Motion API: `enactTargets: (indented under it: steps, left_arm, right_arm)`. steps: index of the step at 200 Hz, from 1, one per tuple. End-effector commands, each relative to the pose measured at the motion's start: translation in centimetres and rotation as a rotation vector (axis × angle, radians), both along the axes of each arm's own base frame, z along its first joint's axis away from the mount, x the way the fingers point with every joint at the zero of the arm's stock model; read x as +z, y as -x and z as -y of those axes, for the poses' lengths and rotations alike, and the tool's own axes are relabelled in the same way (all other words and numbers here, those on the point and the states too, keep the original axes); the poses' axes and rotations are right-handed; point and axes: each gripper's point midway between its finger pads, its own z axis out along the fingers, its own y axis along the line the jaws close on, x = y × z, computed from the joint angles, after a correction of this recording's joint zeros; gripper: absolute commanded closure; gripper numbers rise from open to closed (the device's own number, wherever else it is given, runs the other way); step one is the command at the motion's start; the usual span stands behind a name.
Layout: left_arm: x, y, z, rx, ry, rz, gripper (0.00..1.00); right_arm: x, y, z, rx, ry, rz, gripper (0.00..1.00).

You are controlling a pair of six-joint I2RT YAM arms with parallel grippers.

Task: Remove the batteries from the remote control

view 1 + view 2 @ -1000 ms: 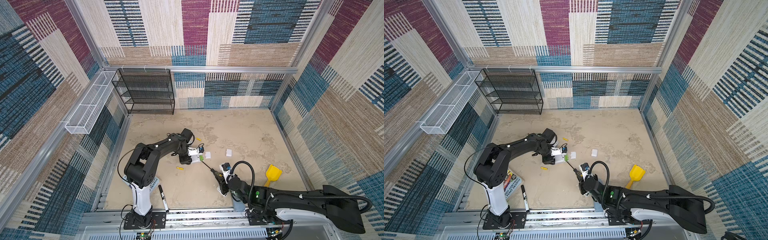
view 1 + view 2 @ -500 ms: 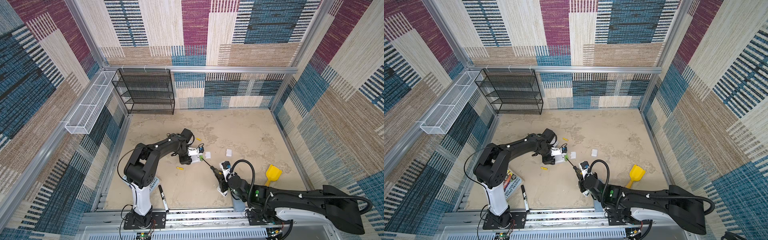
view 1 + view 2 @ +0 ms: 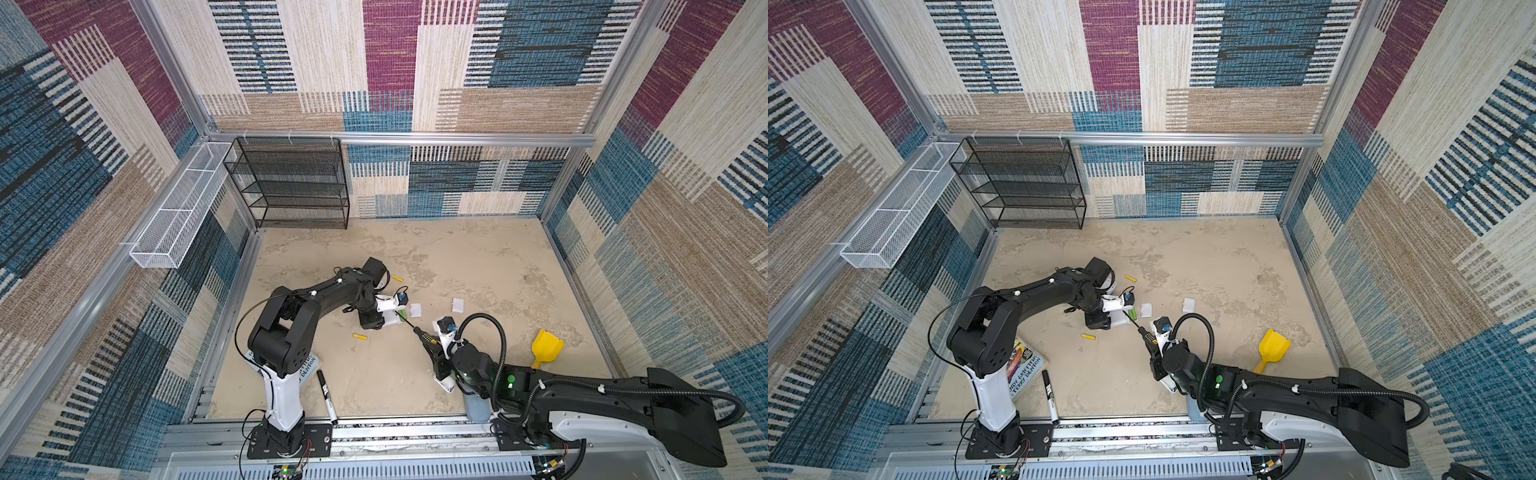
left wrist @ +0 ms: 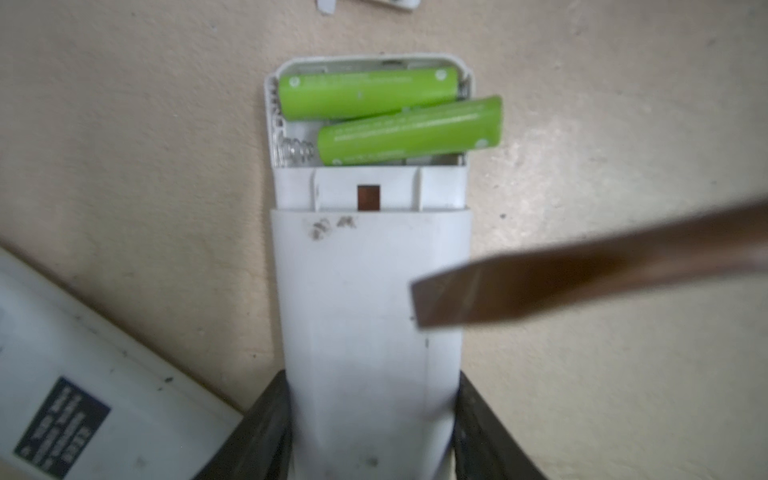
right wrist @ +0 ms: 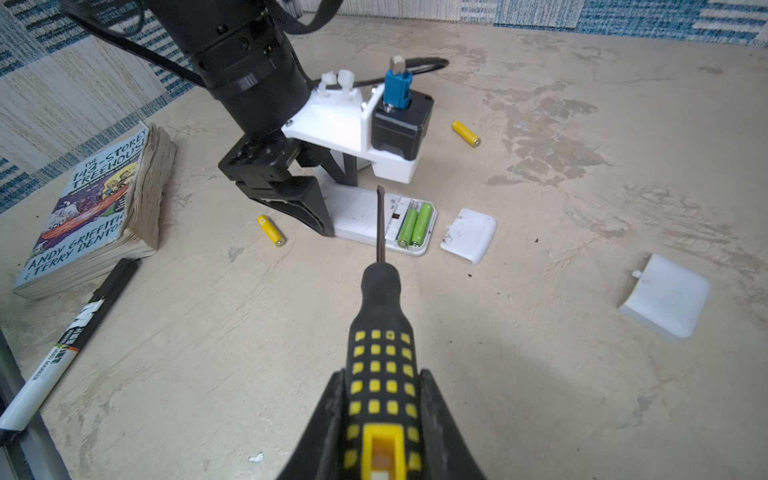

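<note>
Pinning the white remote control (image 4: 370, 291) flat on the table (image 5: 540, 374), the left jaws stand clamped on its two long sides at one end, as I watch from the console. At the opposite end, well clear of those jaws, the open compartment holds both lime cells. The seated green battery (image 4: 368, 93) lies snug in the outermost bay. The tilted green battery (image 4: 409, 133) sits askew just beside it, one end riding over the compartment's side wall and the spring at its other end bared.

The right jaws are closed on the black-and-yellow handle of a screwdriver (image 5: 380, 353). Its flat blade reaches over the remote's body, between the left jaws and the compartment; I cannot tell whether the tip touches the plastic.

Two more cells lie loose on the table. The near yellow battery (image 5: 270, 230) is just beside the left jaws, toward a paperback book (image 5: 91, 216). The far yellow battery (image 5: 465, 134) is on the other side of those jaws, farther off. A white cover (image 5: 469, 235) rests just beside the compartment end, and a second cover (image 5: 665, 297) lies well apart.
</note>
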Motion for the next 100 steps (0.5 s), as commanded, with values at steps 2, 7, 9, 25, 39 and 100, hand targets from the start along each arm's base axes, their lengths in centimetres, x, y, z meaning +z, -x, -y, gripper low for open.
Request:
enactTargets:
  steps: [2,7,9,25,39,100]
  left_arm:
    - [-1.0,4.6,-3.1,0.087,-0.147,-0.193,0.61]
    - [-1.1,4.6,-3.2,0.094,-0.155,-0.194,0.61]
    - [-1.1,4.7,-3.2,0.097,-0.157,-0.194,0.61]
    - [-1.1,4.9,-3.5,0.121,-0.177,-0.200,0.62]
    - [-1.2,5.1,-3.6,0.143,-0.187,-0.204,0.62]
    - [-1.3,5.2,-4.0,0.194,-0.219,-0.192,0.65]
  right_arm:
    - [-0.8,0.0,0.0,-0.020,0.014,-0.044,1.00]
    - [-1.1,0.0,0.0,-0.027,0.019,-0.055,1.00]
    - [-1.2,0.0,0.0,-0.031,0.021,-0.060,1.00]
    - [-1.9,-0.1,0.3,-0.054,0.038,-0.087,1.00]
    - [-2.1,-0.2,0.5,-0.077,0.046,-0.099,1.00]
    - [-2.7,-0.3,0.6,-0.096,0.087,-0.122,1.00]
